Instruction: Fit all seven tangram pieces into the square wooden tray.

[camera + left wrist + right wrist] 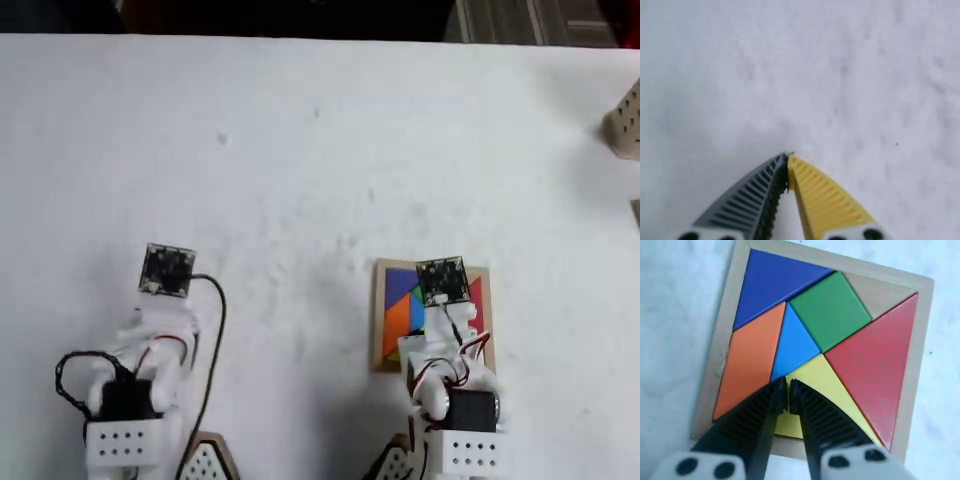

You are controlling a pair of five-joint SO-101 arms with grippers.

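We see the tray (379,330) lying on the surface (300,150) close to its near edge, right of the middle. The tangram pieces (870,365) lie inside it, edge to edge. The right tool (788,386) hangs over the tray's near side; the left tool (787,159) hangs over bare surface, well apart, toward the near-left corner.

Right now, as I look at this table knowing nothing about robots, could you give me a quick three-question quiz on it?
1. True or false: the green square lies inside the wooden tray.
2. How many coloured pieces lie in the tray? A three, B six, C nine.
3. Fill in: the end effector hanging over the tray belongs to the ____ arm.

Key: 1 true; 2 B, with one triangular gap left bare; 3 right.
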